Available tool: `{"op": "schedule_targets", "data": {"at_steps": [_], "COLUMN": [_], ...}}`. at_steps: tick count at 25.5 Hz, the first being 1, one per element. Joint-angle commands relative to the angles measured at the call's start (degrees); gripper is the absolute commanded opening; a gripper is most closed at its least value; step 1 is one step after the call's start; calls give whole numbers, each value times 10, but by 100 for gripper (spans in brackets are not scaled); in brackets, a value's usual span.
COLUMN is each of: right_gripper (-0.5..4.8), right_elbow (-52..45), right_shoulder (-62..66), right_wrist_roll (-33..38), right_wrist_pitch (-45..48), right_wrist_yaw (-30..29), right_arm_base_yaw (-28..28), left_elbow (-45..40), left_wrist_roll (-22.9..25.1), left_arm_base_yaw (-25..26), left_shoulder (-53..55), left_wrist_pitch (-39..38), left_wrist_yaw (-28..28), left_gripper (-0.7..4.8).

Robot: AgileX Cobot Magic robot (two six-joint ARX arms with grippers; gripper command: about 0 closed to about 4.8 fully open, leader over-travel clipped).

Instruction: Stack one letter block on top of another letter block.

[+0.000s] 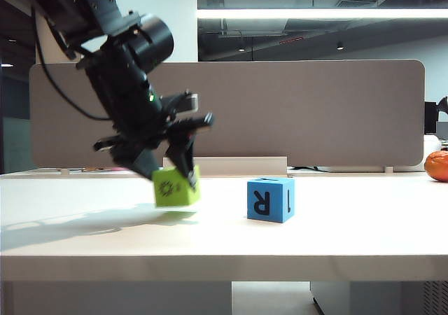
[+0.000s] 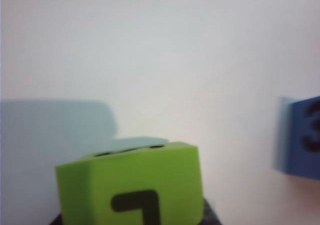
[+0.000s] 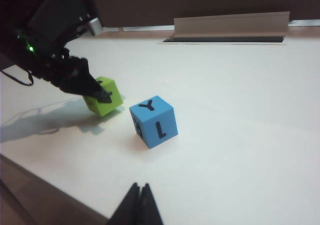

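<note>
Bare white tabletop (image 1: 336, 238) separates the lime-green foam cube (image 1: 176, 187) from the blue foam cube (image 1: 270, 199). Space above the blue cube is unobstructed. The left hand (image 1: 168, 171) crowds the green cube.

arm (image 1: 129, 63): black, glossy | cable: black | end effector (image 1: 171, 168): black

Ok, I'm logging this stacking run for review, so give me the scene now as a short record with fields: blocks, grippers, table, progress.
green block: lime-green cube with black sun symbol, tilted, between the left gripper's fingers, seemingly just off the table
blue block: blue cube with black "R" and "1", sitting on the table, apart from the green one, untouched
left gripper: down at the green cube, fingers at its sides
right gripper: away from both blocks, fingers together, holding nothing
table: white tabletop
background: orange round object at far right
progress: not stacked yet
</note>
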Motion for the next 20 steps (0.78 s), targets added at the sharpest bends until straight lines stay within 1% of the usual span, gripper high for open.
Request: {"op": "schedule_targets", "data": {"at_steps": [1, 3, 5, 7, 9, 11, 14, 20], "right_gripper": [-1, 0, -1, -1, -1, -1, -1, 0], "right_elbow": [-3, -3, -3, -3, -3, -3, -3, -3], "right_shoulder": [-1, -1, -1, -1, -1, -1, 0, 0], "right_wrist_roll": [1, 1, 1, 1, 1, 1, 1, 1], "right_wrist_pitch": [6, 6, 6, 6, 6, 6, 6, 6], "right_wrist_yaw": [0, 0, 0, 0, 0, 0, 0, 0], "right_arm_base_yaw": [1, 1, 1, 1, 1, 1, 1, 1], "left_elbow": [33, 63, 94, 123, 145, 164, 173, 174], "left_wrist_roll": [7, 13, 35, 59, 67, 67, 67, 57], "left_arm_base_yaw": [-2, -10, -17, -35, -54, -80, -108, -119], "left_shoulder": [-17, -17, -17, -17, -17, -16, -6, 26], "left_wrist_pitch": [-6, -34, -68, -99, -115, -114, -87, -76], "left_wrist_yaw": [41, 42, 40, 15, -13, -27, -27, -20], "left_gripper": [178, 177, 176, 176, 176, 176, 176, 178]}}
